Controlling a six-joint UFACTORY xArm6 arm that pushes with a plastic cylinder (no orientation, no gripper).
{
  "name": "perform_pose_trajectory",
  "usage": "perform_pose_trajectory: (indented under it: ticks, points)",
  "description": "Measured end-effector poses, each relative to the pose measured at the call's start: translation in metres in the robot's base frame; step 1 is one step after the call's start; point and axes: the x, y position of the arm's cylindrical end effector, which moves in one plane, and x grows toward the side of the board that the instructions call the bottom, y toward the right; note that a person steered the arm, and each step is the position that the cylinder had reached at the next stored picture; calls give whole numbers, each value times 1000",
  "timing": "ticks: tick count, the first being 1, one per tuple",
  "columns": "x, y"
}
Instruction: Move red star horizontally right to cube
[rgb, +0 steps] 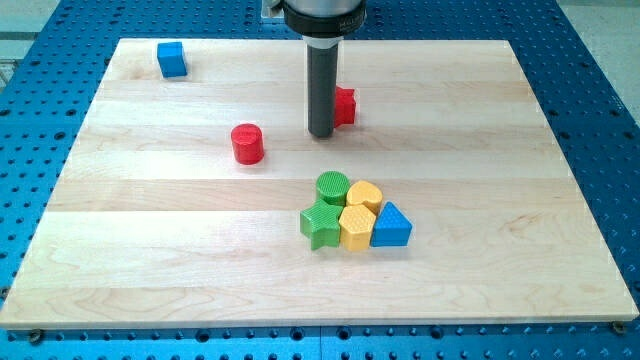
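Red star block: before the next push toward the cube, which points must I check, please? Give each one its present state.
1. My tip is at the view's left of the red star block: ok.
2. Tip touches the star: cannot tell.
3. Star's full shape is visible: not ok, the rod hides part.
4. Blue cube lies to the star's right: not ok; it is at the view's top left.
5. Red cylinder is out of a rightward path: ok.

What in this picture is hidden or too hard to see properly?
- Red block: the rod covers its left part, so its star shape cannot be confirmed; my tip sits at its left.
- Rod's top: cut off by the view's top edge.
- Green star: its right side is hidden behind the yellow block.
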Motion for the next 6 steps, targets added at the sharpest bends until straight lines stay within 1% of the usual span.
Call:
perform_pose_trajectory:
  ticks: [1, 2, 3, 4, 5, 6]
  points:
    - [-27, 29]
    - [-68, 26]
    - [-20, 51]
    - [-26, 103]
    - [-81, 100]
    - [-85, 45]
